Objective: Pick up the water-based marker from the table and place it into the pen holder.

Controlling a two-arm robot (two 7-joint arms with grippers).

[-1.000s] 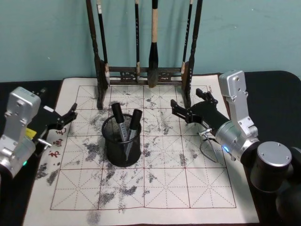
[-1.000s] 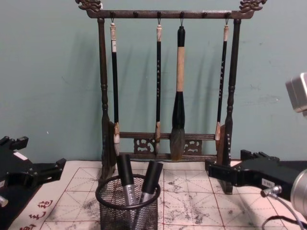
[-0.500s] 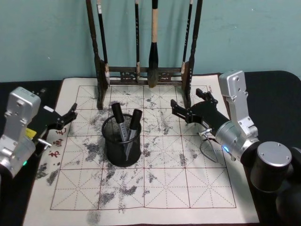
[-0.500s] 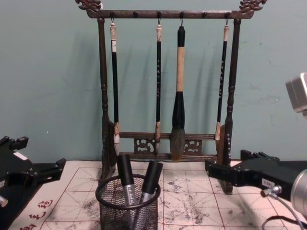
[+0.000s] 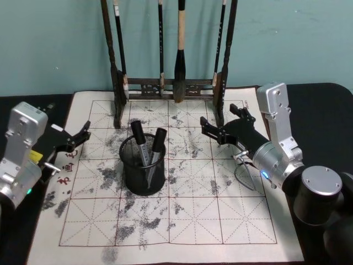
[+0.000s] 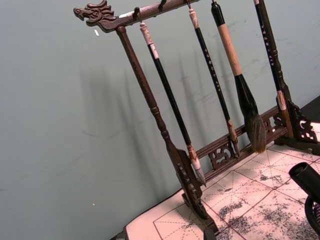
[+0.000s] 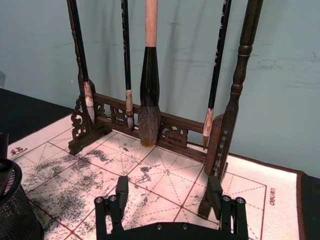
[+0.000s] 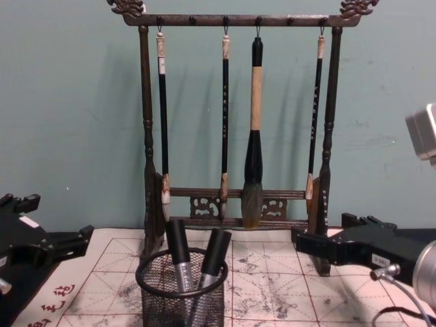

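Observation:
Two water-based markers with black caps and grey barrels stand tilted in the pen holder, a black mesh cup on the stained calligraphy mat of the table. My left gripper hovers open and empty to the left of the cup. On the cup's right, in front of the brush rack's foot, my right gripper is also open and holds nothing. The cup's edge appears in both wrist views.
A tall dark wooden brush rack with several hanging brushes stands at the back of the mat, close behind both grippers. A loose cable loops under my right wrist. Bare mat lies in front of the cup.

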